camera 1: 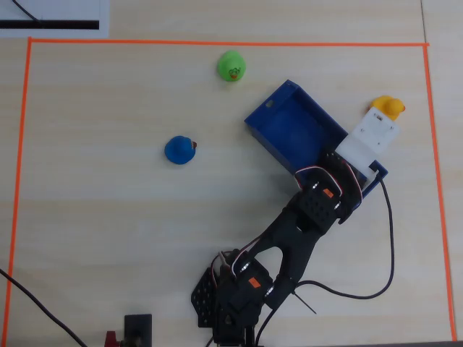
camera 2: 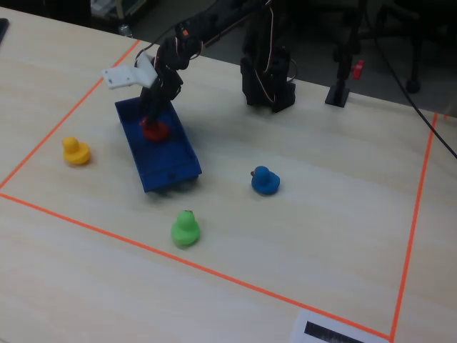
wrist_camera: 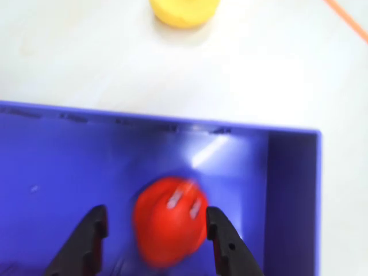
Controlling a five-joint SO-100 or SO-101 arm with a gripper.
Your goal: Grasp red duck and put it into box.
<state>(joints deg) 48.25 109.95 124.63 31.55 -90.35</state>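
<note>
The red duck (wrist_camera: 171, 227) is blurred in the wrist view and lies inside the dark-blue box (wrist_camera: 69, 161), near its right end wall. My gripper (wrist_camera: 155, 215) is open over the box. The duck is between the jaws, close to the right finger (wrist_camera: 221, 236), with a clear gap to the left finger (wrist_camera: 92, 233). In the fixed view the duck (camera 2: 154, 130) rests on the floor of the box (camera 2: 178, 168) under my gripper (camera 2: 152, 114). In the overhead view the arm's black gripper covers the duck and part of the right end of the box (camera 1: 286, 123).
A yellow duck (camera 1: 387, 107) sits just outside the box beyond its long wall, also in the wrist view (wrist_camera: 184, 11). A blue duck (camera 1: 179, 150) and a green duck (camera 1: 231, 66) stand apart on the table. Orange tape (camera 1: 217, 43) frames the work area.
</note>
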